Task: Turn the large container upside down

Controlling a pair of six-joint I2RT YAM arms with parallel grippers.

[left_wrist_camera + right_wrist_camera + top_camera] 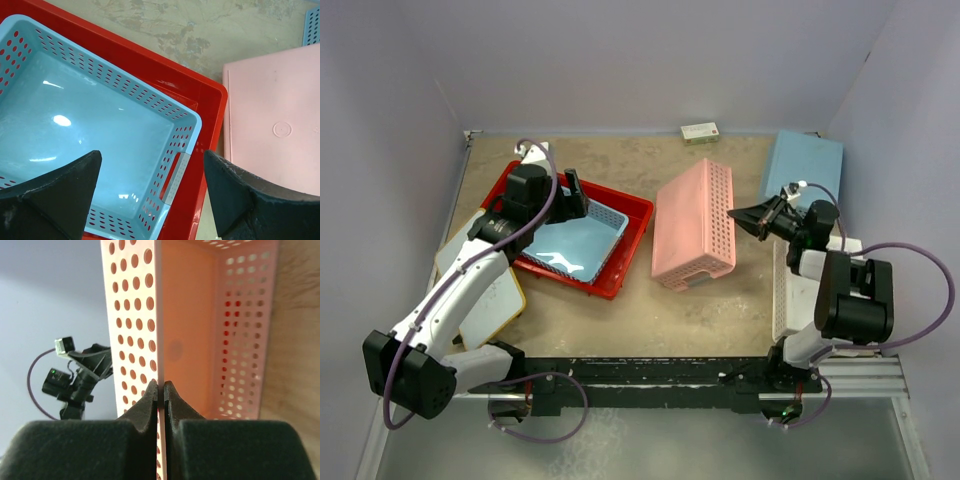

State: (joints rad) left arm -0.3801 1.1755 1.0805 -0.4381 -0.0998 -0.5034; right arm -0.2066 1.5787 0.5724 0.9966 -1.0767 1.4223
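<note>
Large red rectangular plastic tray (624, 258) upright on table (720, 320), left of centre. Light-blue perforated plastic basket (575, 243) sits inside tray, filling most of it. Left gripper (150, 160) above that basket, fingers wide apart, holding nothing. Right gripper (161, 390) pinched on wall of pink perforated plastic basket (692, 222), just right of tray. Second light-blue basket (805, 165) at far right; white perforated basket (788, 295) beneath right arm.

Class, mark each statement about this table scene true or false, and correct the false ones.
1. A blue basket sits inside the red tray. True.
2. The left gripper is shut. False: it is open, above the tray.
3. The right gripper pinches a wall of the pink basket. True.
4. The red tray lies upside down. False: it is upright, opening upward.
</note>
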